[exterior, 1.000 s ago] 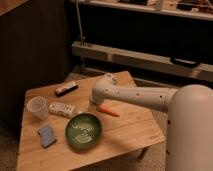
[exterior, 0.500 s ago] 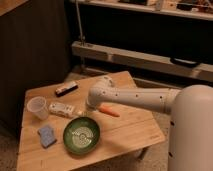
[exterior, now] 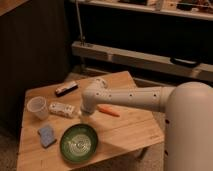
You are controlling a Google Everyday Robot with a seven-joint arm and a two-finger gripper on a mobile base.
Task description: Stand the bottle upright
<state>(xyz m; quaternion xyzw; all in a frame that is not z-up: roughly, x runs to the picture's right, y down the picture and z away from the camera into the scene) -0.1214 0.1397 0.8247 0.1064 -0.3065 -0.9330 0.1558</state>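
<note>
The bottle (exterior: pixel 61 109), small and whitish with a pale patterned label, lies on its side on the wooden table (exterior: pixel 125 132), just right of the translucent white cup (exterior: pixel 38 108). My gripper (exterior: pixel 80 114) hangs at the end of the white arm (exterior: pixel 135 97) right at the bottle's right end, low over the table. The arm's wrist hides where the gripper meets the bottle.
A dark flat bar (exterior: pixel 66 88) lies at the table's back left. A green plate (exterior: pixel 79 143) sits near the front edge, a blue sponge (exterior: pixel 47 135) to its left, and an orange carrot-like item (exterior: pixel 108 110) right of the gripper. A dark shelf stands behind.
The arm has swung left across the table, bringing the gripper from near the carrot to the bottle's right end. The bottle still lies on its side.
</note>
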